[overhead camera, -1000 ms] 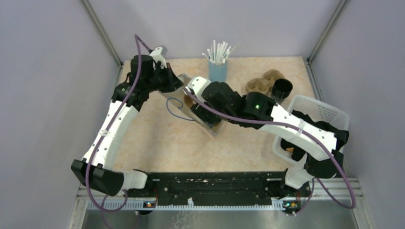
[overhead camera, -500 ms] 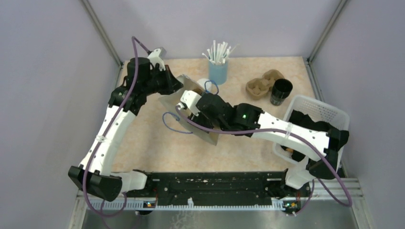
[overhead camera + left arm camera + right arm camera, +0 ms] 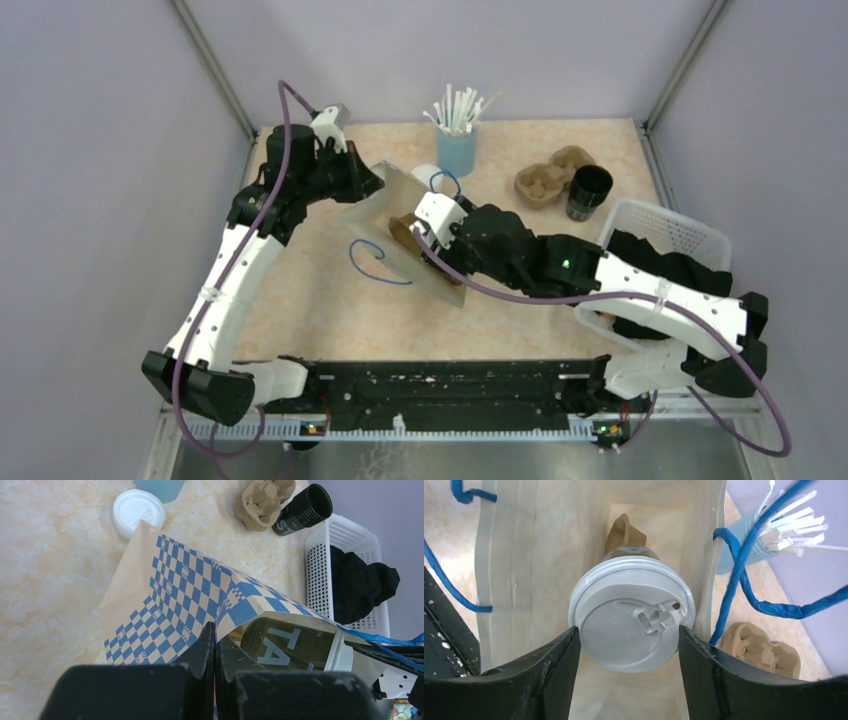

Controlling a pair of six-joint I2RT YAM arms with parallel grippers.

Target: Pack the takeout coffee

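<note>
Left fingers: pressed fully together, pinching the rim of the paper bag at its mouth.
Right fingers: spread wide, one against each side of the takeout coffee at its white lid, holding it.
Takeout coffee: a dark cup with its lid on, tipped on its side just inside the bag's mouth, base pointing deeper in.
Paper bag: tan with blue checks and blue cord handles, mouth open toward the right arm.
Loose white lid: flat on the surface, just past the bag's closed end, near the light-blue straw cup.
Open dark cup: against the cardboard cup carrier.
White basket: holds black cloth.
</note>
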